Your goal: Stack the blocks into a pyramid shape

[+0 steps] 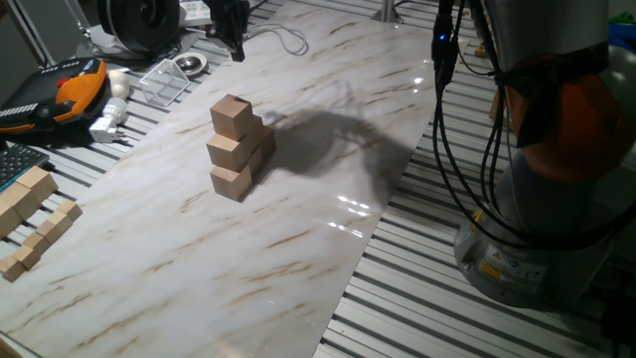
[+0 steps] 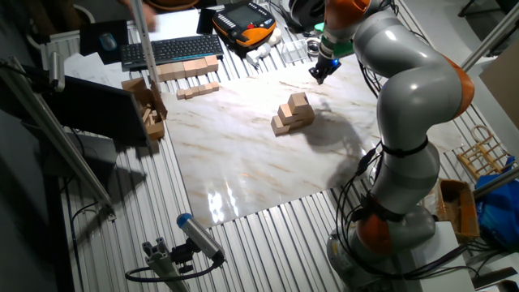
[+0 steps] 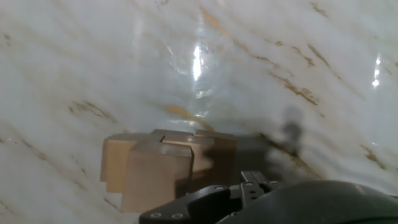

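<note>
Fingers (image 2: 323, 70): hanging high above the far side of the bench (image 2: 243, 154), carrying nothing; how wide they are standing cannot be told.

Blocks (image 1: 237, 147): sitting mid-bench as a finished-looking pyramid, three tiers, touching. Judged light, rigid, dry wood, not fragile; best taken across two opposite flat faces.

Paler wooden pieces (image 1: 30, 214): lying at the bench's left edge, close together.
</note>
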Robot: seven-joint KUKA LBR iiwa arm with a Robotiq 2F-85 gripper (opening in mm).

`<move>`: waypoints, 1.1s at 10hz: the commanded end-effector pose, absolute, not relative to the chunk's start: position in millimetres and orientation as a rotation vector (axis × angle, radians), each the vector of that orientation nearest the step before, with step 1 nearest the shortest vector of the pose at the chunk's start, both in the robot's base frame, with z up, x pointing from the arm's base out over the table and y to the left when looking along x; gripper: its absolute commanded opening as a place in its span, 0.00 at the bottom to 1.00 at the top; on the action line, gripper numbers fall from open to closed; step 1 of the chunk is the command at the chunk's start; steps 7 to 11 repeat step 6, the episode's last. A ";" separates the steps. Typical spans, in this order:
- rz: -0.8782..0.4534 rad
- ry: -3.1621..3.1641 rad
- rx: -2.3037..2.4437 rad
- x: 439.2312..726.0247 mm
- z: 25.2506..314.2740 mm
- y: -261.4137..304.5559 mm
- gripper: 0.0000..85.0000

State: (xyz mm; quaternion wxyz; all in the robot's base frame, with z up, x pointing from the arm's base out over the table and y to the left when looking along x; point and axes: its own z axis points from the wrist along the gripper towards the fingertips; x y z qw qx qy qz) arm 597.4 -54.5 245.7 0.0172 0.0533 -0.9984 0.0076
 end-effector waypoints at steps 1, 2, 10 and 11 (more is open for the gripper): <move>0.020 -3.092 0.176 597.4 245.1 -53.8 0.00; 0.008 -3.086 0.178 597.7 244.2 -52.4 0.00; 0.002 -3.098 0.165 599.0 241.9 -49.6 0.00; 0.002 -3.098 0.165 599.0 241.9 -49.6 0.00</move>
